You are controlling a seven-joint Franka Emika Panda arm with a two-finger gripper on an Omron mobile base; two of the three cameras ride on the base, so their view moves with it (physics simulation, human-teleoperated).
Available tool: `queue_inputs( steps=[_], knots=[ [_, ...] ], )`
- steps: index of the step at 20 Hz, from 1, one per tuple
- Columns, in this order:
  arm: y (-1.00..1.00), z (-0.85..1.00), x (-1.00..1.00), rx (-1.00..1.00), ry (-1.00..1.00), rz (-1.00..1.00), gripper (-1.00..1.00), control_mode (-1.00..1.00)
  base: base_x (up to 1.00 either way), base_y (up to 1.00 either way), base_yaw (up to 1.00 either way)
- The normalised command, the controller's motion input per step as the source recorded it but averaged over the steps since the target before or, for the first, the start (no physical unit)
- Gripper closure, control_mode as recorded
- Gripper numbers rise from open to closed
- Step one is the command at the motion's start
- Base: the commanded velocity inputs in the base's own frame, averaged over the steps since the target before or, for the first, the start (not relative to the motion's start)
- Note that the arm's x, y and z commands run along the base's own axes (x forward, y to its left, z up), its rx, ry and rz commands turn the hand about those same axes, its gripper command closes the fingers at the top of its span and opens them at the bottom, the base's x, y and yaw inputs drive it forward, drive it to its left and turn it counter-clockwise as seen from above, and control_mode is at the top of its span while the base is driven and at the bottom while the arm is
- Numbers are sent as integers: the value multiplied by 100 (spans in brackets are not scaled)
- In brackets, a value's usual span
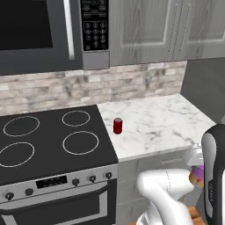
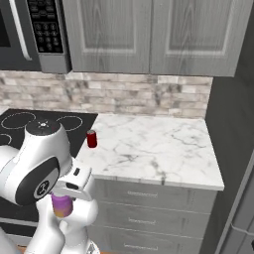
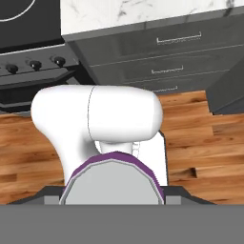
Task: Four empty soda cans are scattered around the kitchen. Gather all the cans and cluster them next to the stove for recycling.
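A red soda can [image 1: 117,125] [image 2: 92,139] stands upright on the white marble counter [image 1: 162,123] [image 2: 158,149], just right of the black stove [image 1: 48,140] [image 2: 25,121]. My gripper [image 2: 61,197] [image 1: 197,172] hangs low in front of the drawers, below counter height, shut on a pink-purple soda can [image 2: 61,206] [image 1: 197,176]. In the hand view that can's silver top with its purple rim [image 3: 112,183] sits between the finger tips, and the stove's knobs [image 3: 33,64] show at the upper left.
A black microwave [image 1: 39,30] [image 2: 34,27] hangs over the stove, with grey wall cabinets [image 2: 149,34] beside it. Grey drawers [image 2: 158,203] [image 3: 162,52] run under the counter. A dark tall panel [image 2: 233,163] closes off the right side. Wood floor [image 3: 200,143] lies below.
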Motion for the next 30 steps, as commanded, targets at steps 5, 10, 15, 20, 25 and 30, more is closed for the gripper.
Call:
queue_inputs(
  steps=[5,10,15,20,25,30],
  knots=[
    [0,0,0,0,0,0,100,100,37,0,0],
    [0,0,0,0,0,0,100,100,33,0,0],
    [0,0,0,0,0,0,100,100,31,0,0],
    [3,-1,16,0,1,0,100,-100,8,0,0],
    [10,-7,42,0,2,0,100,-100,0,0,0],
    [7,0,28,0,-4,1,100,-100,0,0,0]
  ],
)
